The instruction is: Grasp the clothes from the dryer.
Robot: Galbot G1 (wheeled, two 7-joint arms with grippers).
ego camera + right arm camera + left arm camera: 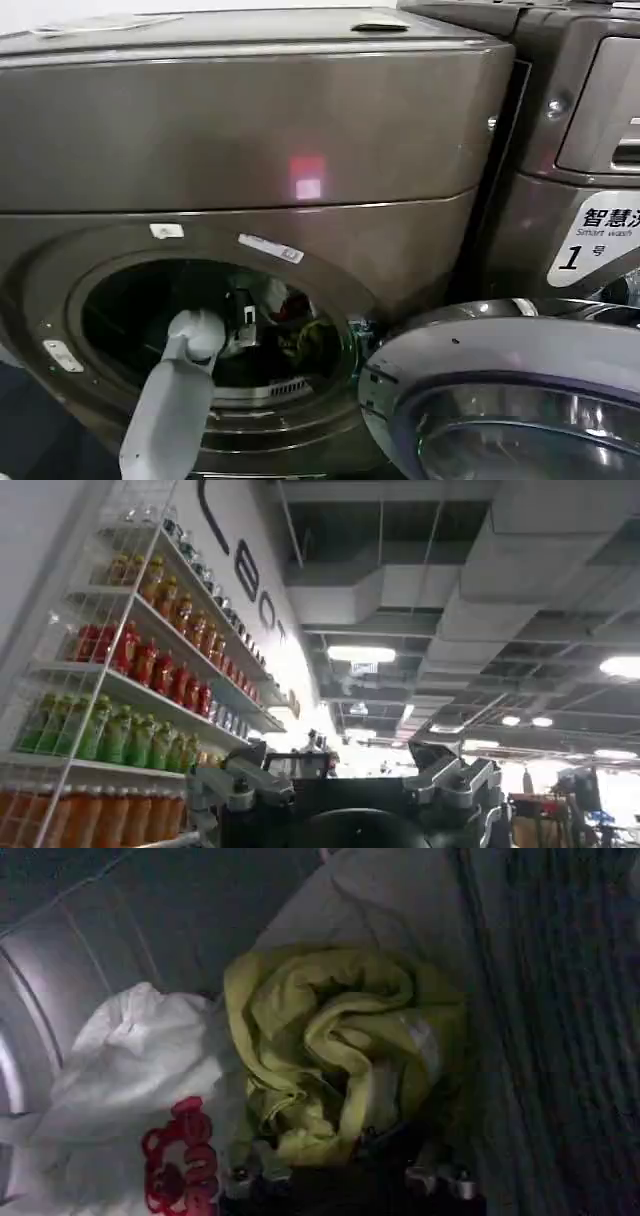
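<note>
The dryer [250,140] is a bronze-grey front-loader, and its round porthole [215,335] stands open. My left arm reaches through the porthole, so my left gripper [248,312] is inside the drum. The clothes [300,335] lie on the drum floor. In the left wrist view the clothes [330,1038] show as a crumpled yellow-green piece beside a white piece with red print [180,1163]. My left gripper [345,1168] is open right over them, with the yellow-green fabric lying between its fingers. My right gripper [350,780] is open, holds nothing and points up at a ceiling.
The dryer's glass door [500,390] hangs open at the lower right, close to the porthole. A second machine [590,120] with a white "1" sticker [590,240] stands to the right. In the right wrist view, shelves of bottles [130,680] line a wall.
</note>
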